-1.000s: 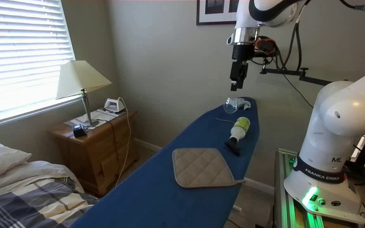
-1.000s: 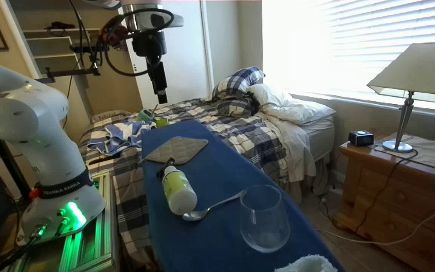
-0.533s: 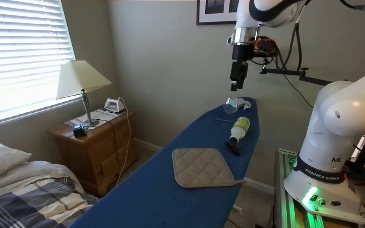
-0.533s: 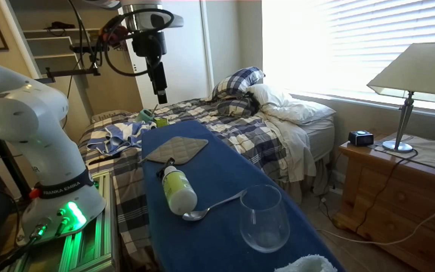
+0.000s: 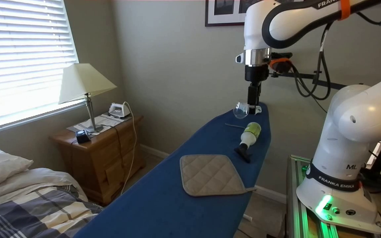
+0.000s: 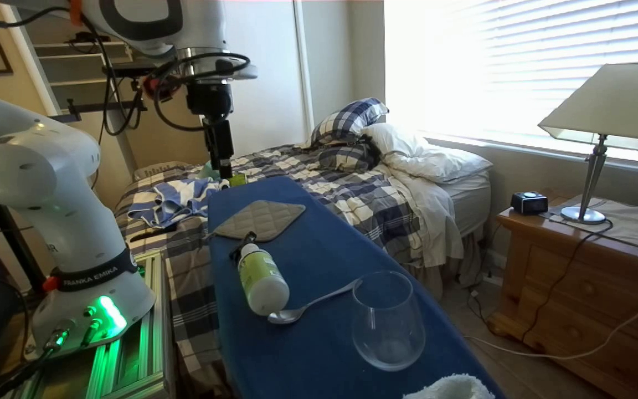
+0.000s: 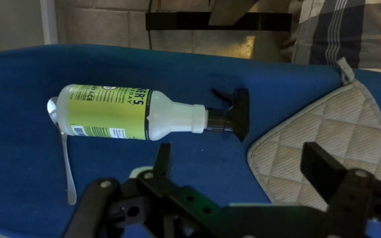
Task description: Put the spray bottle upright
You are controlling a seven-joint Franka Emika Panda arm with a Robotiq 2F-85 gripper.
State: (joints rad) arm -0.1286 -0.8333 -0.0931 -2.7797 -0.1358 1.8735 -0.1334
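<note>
The spray bottle lies on its side on the blue ironing board. It is white with a yellow-green label and a black trigger head, and shows in both exterior views (image 5: pixel 251 133) (image 6: pixel 261 277) and in the wrist view (image 7: pixel 107 112). Its head points toward the tan quilted pad (image 7: pixel 296 145), its base away from it. My gripper, in both exterior views (image 5: pixel 253 110) (image 6: pixel 224 173), points down and hangs in the air above the board. In the wrist view the gripper (image 7: pixel 236 148) is open with nothing between its fingers, and the bottle lies ahead of them, apart.
A spoon (image 6: pixel 313 303) lies with its bowl at the bottle's base. A clear stemless glass (image 6: pixel 388 327) stands beside it, and a white cloth (image 6: pixel 452 388) lies farther along the ironing board (image 5: pixel 164 198). A nightstand (image 5: pixel 94 158) with lamp and iron and a bed stand nearby.
The arm stays still between the two earlier moments, then my gripper has come down closer to the board and its wrist has turned a little. The bottle, pad, spoon and glass have not moved.
</note>
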